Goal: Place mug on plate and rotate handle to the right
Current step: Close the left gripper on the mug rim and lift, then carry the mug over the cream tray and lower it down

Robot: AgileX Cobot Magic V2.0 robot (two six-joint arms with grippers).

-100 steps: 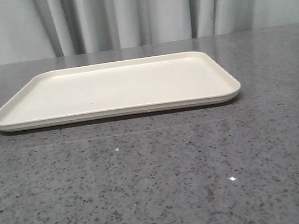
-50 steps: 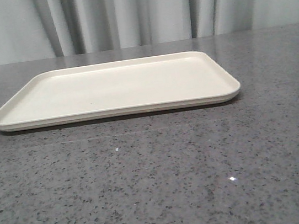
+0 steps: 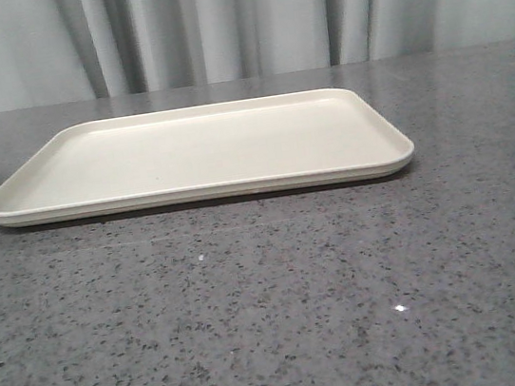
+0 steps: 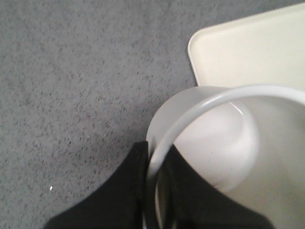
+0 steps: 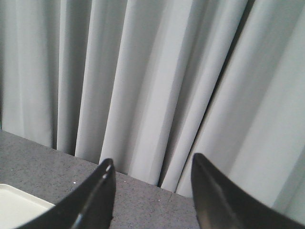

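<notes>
The plate [image 3: 196, 154] is plain cream. The worktop [image 3: 275, 315] is grey, speckled with black and white flecks. The mug [image 4: 228, 143] is white. Both end effectors' fingers [image 5: 95, 200] are black. The curtain [image 5: 157, 86] is pale grey.

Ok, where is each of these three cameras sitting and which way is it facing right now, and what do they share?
Front view: low at the table edge, facing forward over the grey table to the plate and curtain; no arm shows.
Left wrist view: on the left arm, looking down; left gripper pinches the mug rim, beside a plate corner.
Right wrist view: on the right arm, facing the curtain; open right gripper, plate corner.
Shared: all three show the plate.
</notes>
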